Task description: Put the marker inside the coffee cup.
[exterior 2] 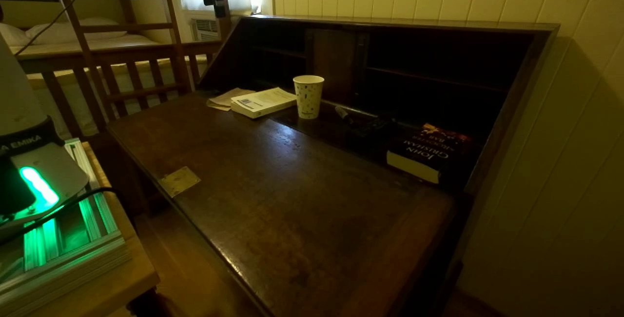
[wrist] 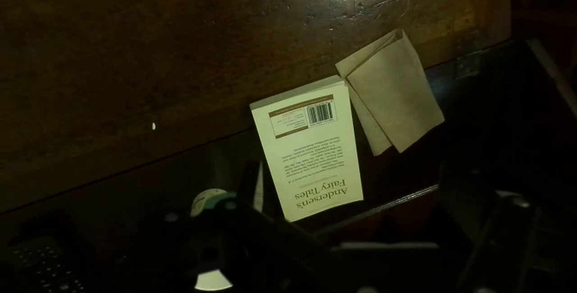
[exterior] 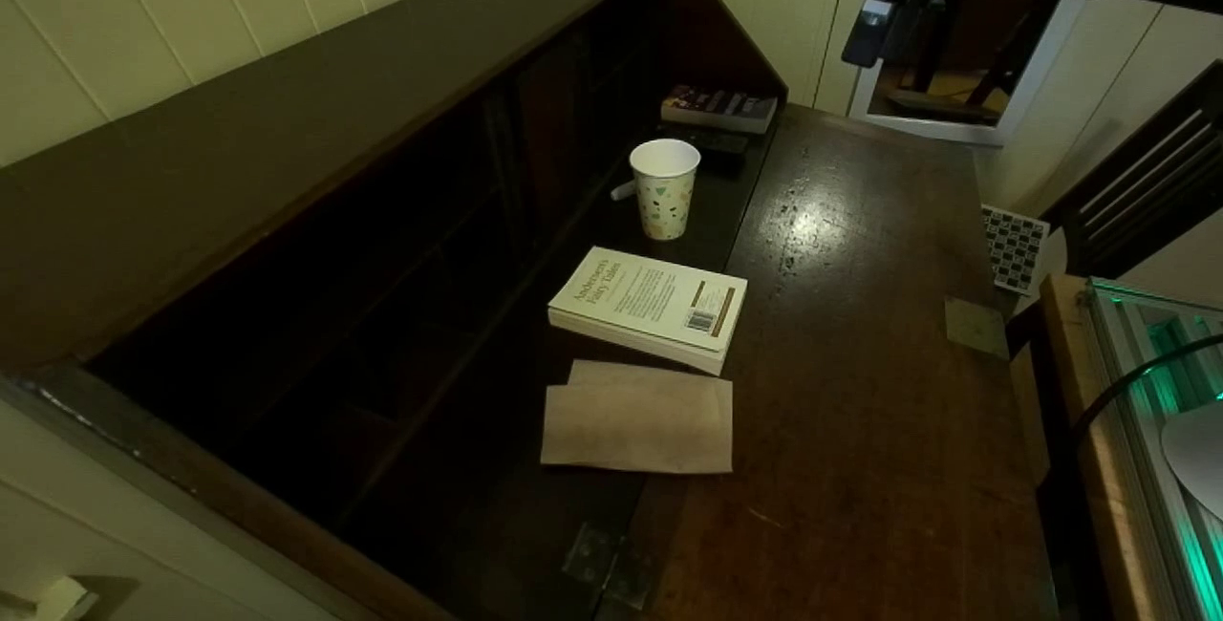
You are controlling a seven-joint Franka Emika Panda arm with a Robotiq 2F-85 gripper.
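Note:
The white patterned paper coffee cup [exterior: 666, 191] stands upright on the desk, also in an exterior view [exterior 2: 308, 97]. In the wrist view a finger hides most of the cup [wrist: 208, 199]. The marker [exterior: 623, 190] lies on the desk beside the cup, its greyish end showing past it. It also lies there in an exterior view [exterior 2: 343, 113], apart from the cup. I cannot make out the marker in the wrist view. My gripper [exterior: 869, 33] hangs high above the desk, also in an exterior view [exterior 2: 219, 9]. In the wrist view my gripper [wrist: 356, 194] is open, with nothing between its fingers.
A white book [exterior: 650, 306] and a folded brown paper [exterior: 635, 420] lie in a row with the cup. A dark remote-like thing [wrist: 47, 263] and a dark book [exterior 2: 429, 151] lie beyond the marker. The desk's cubbyhole hutch [exterior: 382, 105] rises behind.

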